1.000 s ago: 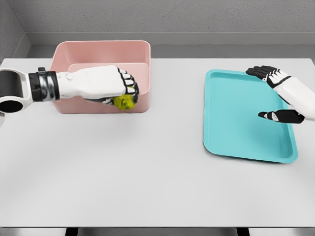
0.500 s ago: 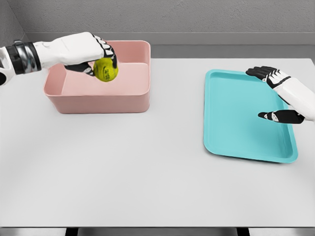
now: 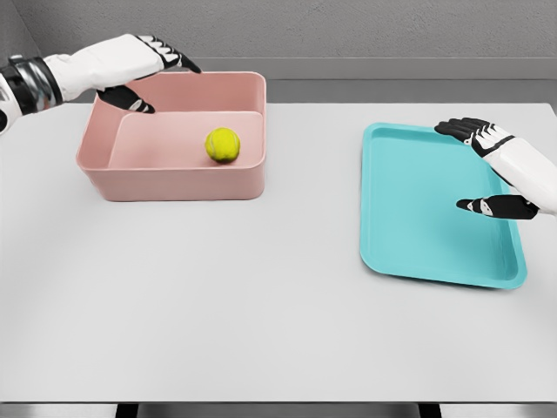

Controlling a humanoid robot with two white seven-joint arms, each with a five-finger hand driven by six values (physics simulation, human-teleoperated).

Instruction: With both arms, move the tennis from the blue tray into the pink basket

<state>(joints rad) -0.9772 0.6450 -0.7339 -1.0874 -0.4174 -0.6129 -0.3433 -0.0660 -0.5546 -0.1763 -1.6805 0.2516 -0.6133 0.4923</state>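
Grey walls stand behind a big white table (image 3: 261, 313). On the left side of the table sits a pink basket (image 3: 174, 178). It is a box shape with an open top. A yellow-green tennis ball (image 3: 223, 144) lies inside it, on the basket floor, a bit right of the middle and close to the front wall. Nothing is touching the ball.

The left hand (image 3: 139, 63) comes in from the left edge and hangs over the back left corner of the basket. Its fingers (image 3: 174, 59) are stretched out and spread, and its dark thumb points down toward the basket. The hand holds nothing, and it is well apart from the ball.

On the right side of the table lies a blue tray (image 3: 418, 218). It is flat with a low rim, and its floor is bare.

The right hand (image 3: 496, 170) comes in from the right edge and is over the right side of the tray. Its fingers (image 3: 466, 129) are loose and spread out near the tray's back corner, and its thumb points left over the tray. It holds nothing too.
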